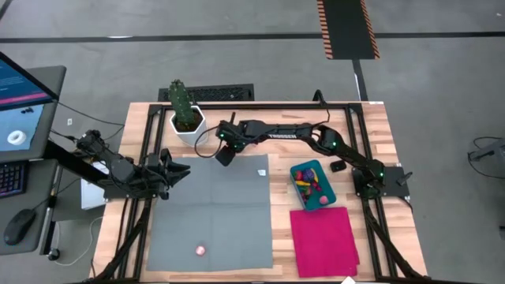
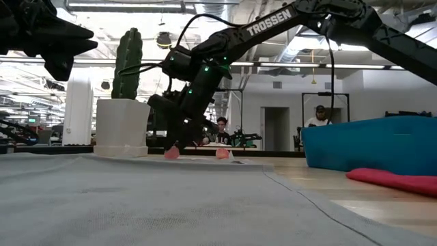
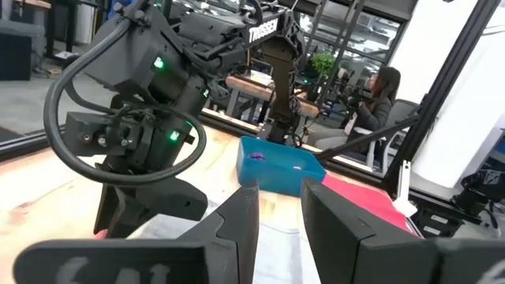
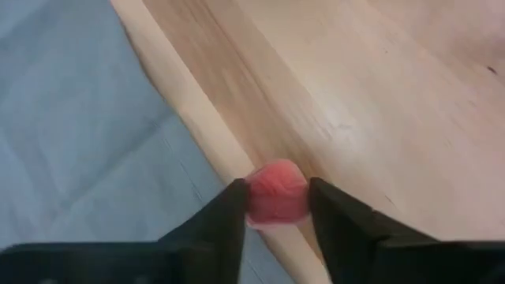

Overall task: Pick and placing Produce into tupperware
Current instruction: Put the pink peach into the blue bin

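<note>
Right wrist view | right gripper (image 4: 276,207) was closing around pink produce piece (image 4: 275,193) at grey mat (image 4: 79,118) edge | lift and carry to teal tupperware (image 1: 327,192) judged next

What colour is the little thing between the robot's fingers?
Pinkish red. The produce piece sits between the right gripper's fingers, clearest in the right wrist view.

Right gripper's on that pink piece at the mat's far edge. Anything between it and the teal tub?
Nothing visible blocks it. The right gripper has its fingers around the pink piece; between there and the teal tub lie only flat grey mat, bare table and another small pink piece.
</note>
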Robot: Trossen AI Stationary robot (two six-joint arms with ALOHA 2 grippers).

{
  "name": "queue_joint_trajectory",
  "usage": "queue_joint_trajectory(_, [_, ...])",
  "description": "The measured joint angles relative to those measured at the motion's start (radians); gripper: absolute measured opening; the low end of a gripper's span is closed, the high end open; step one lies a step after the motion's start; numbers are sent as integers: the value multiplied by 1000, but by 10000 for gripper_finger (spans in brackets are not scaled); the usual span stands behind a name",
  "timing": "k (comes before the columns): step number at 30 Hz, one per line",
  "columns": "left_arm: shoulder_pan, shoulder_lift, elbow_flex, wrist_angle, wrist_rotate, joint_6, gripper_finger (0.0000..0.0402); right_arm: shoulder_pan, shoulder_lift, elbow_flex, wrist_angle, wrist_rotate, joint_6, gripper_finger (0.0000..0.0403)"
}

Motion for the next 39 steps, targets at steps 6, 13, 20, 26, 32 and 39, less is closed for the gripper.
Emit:
queue_joint_trajectory(6, [0,0,0,0,1,-1,87,0,0,2,-23,0,-26,83])
queue_joint_trajectory(13, [0,0,0,0,1,-1,87,9,-3,2,-29,1,-27,86])
queue_joint_trajectory(20, [0,0,0,0,-1,-2,87,15,-3,48,-61,-1,-37,83])
queue_joint_trajectory(26, [0,0,0,-1,-3,-2,87,19,-4,132,-87,-26,-51,83])
queue_joint_trajectory(32, [0,0,0,-8,-2,-2,87,26,-4,185,-159,-25,-76,82])
queue_joint_trajectory(39, [0,0,0,-3,10,-1,87,34,-23,223,-270,-33,-144,82])
